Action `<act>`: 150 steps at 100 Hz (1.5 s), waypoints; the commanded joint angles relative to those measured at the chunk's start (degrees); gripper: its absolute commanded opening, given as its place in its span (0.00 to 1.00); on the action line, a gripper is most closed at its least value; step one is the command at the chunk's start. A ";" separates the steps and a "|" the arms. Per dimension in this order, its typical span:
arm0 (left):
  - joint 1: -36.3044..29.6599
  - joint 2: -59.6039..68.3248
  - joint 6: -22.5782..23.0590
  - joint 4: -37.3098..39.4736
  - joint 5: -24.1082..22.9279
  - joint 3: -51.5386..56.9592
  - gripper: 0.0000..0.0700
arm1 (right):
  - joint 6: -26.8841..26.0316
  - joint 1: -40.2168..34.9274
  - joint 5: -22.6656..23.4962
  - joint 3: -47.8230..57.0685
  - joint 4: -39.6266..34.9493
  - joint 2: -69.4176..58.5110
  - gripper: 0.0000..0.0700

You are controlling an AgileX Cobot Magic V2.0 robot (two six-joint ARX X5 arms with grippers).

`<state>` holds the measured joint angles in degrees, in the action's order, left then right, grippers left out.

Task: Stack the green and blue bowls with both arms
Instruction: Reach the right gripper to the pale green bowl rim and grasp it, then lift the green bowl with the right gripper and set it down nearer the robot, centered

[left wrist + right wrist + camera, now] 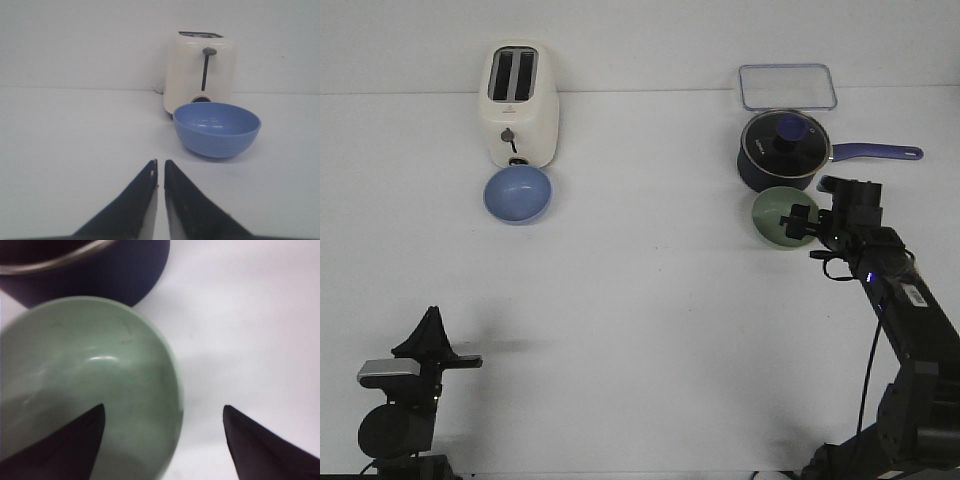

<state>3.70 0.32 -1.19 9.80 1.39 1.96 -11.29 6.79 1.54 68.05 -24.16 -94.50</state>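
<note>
The pale green bowl (775, 216) sits on the white table just in front of the dark blue saucepan. My right gripper (802, 222) is open over the bowl's right rim. In the right wrist view one finger is over the inside of the green bowl (90, 375) and the other is outside it, the gripper (164, 412) straddling the rim. The periwinkle blue bowl (518, 194) stands in front of the toaster at the far left. My left gripper (432, 322) is shut and empty near the table's front left; the blue bowl (217, 128) lies ahead of it (161, 162).
A cream toaster (518, 104) stands right behind the blue bowl. The dark blue lidded saucepan (785, 150) with its long handle pointing right touches or nearly touches the green bowl. A clear rectangular container lid (787, 85) lies at the back right.
</note>
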 commanded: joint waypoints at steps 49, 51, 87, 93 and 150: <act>0.09 -0.04 -0.35 0.59 -0.04 -1.16 0.02 | 1.75 0.81 5.07 2.16 -0.37 0.02 0.00; 0.09 -0.04 -0.37 0.59 -0.04 -1.16 0.02 | 1.79 0.79 5.31 2.14 -0.61 0.85 0.00; 0.09 -0.04 -0.37 0.59 -0.04 -1.16 0.02 | 2.16 -3.10 14.01 0.35 -8.11 17.62 0.00; 0.09 -0.04 -0.37 0.59 -0.04 -1.16 0.02 | 2.19 -5.55 14.10 -1.88 -8.00 20.50 0.00; 0.09 -0.04 -0.35 0.59 -0.04 -1.16 0.02 | -6.84 -36.89 10.10 -21.94 -0.96 26.51 0.00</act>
<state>3.70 0.32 -1.19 9.80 1.39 1.96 -15.00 -28.01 12.71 47.09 -26.85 -67.18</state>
